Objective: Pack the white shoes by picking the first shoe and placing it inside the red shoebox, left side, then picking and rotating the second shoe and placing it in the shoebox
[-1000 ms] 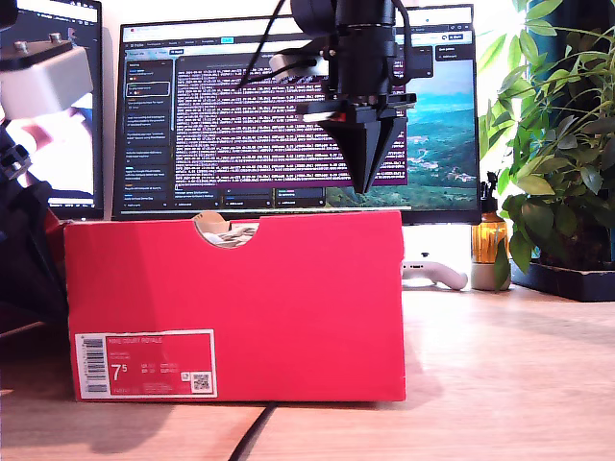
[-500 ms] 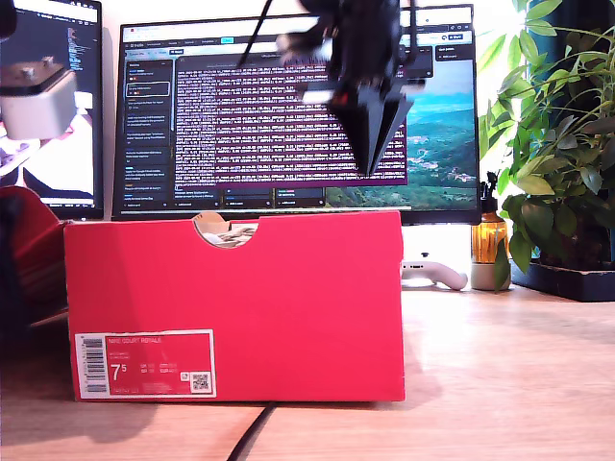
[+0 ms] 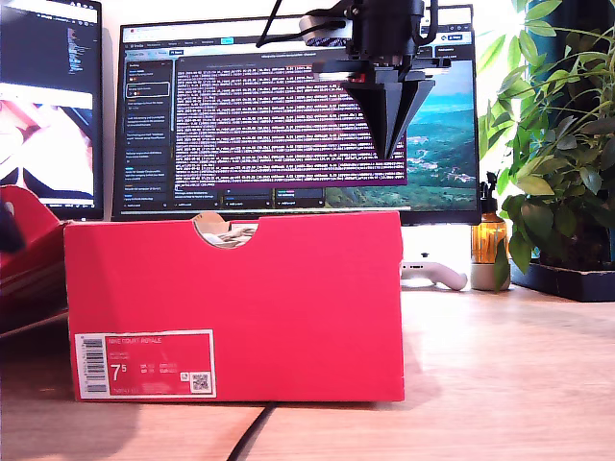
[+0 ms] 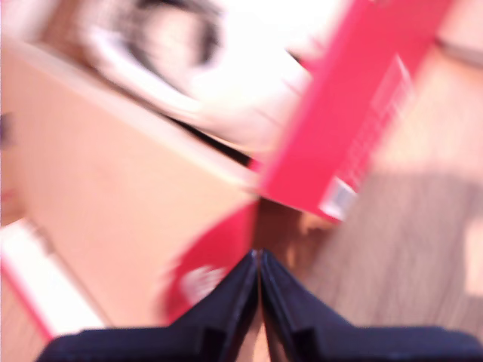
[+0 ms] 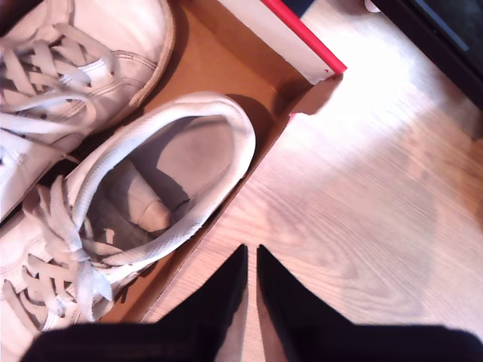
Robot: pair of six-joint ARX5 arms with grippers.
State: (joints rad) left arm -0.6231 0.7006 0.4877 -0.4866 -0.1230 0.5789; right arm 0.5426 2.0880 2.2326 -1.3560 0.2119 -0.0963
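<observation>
The red shoebox (image 3: 235, 307) stands on the wooden table, its barcode label facing the exterior view. Both white shoes (image 5: 143, 188) (image 5: 75, 68) lie side by side inside it, and a bit of one shows through the half-round notch (image 3: 226, 230). My second gripper (image 3: 391, 152) (image 5: 251, 250) hangs shut and empty above the box's end at the exterior view's right, over the box corner and bare table. My first gripper (image 4: 259, 258) is shut with nothing in it. Its blurred view shows the shoebox (image 4: 355, 113) and a white shoe (image 4: 226, 75). The exterior view shows only a dark, blurred bit of it at the left edge.
A red lid piece (image 3: 29, 250) lies beside the box at the exterior view's left, its white logo (image 4: 200, 283) near my first gripper. Monitors (image 3: 288, 115) stand behind. At the exterior view's right are a white controller (image 3: 432, 274), an amber bottle (image 3: 488, 240) and a plant (image 3: 557, 144). A black cable (image 3: 252, 432) runs under the box.
My second gripper has risen and shifted toward the exterior view's right. The grey arm part at the exterior view's left has moved out of sight.
</observation>
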